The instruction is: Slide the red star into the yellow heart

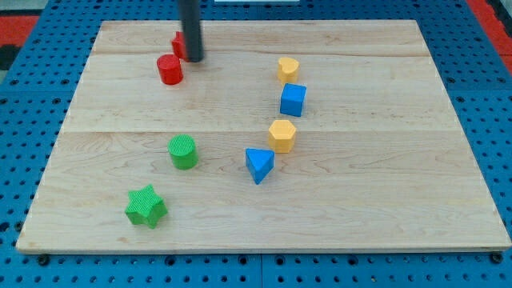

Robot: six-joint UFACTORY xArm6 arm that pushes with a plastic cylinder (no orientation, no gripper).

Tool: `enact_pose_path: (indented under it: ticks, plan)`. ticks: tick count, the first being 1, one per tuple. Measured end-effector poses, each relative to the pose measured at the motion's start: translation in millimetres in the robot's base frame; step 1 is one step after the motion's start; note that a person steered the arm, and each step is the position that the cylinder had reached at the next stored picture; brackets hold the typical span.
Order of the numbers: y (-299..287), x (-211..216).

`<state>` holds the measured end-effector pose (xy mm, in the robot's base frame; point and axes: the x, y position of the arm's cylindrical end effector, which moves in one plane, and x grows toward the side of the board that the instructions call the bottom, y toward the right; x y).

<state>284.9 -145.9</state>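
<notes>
The red star (178, 44) lies near the view's top left of the wooden board and is mostly hidden behind my rod, so only its left part shows. My tip (193, 60) rests on the board against the star's right side. The yellow heart (288, 68) lies well to the right of the star, near the board's middle top. A red cylinder (170, 70) sits just below and left of my tip.
A blue cube (293, 100) sits directly below the yellow heart. Below that lie a yellow hexagon (282, 135) and a blue triangle (258, 165). A green cylinder (183, 152) and a green star (146, 206) lie at the lower left.
</notes>
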Motion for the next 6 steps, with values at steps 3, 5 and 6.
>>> enact_pose_path:
  ticks: [3,5,6]
  plan:
    - [56,-31]
    - [168,-28]
    - [157,29]
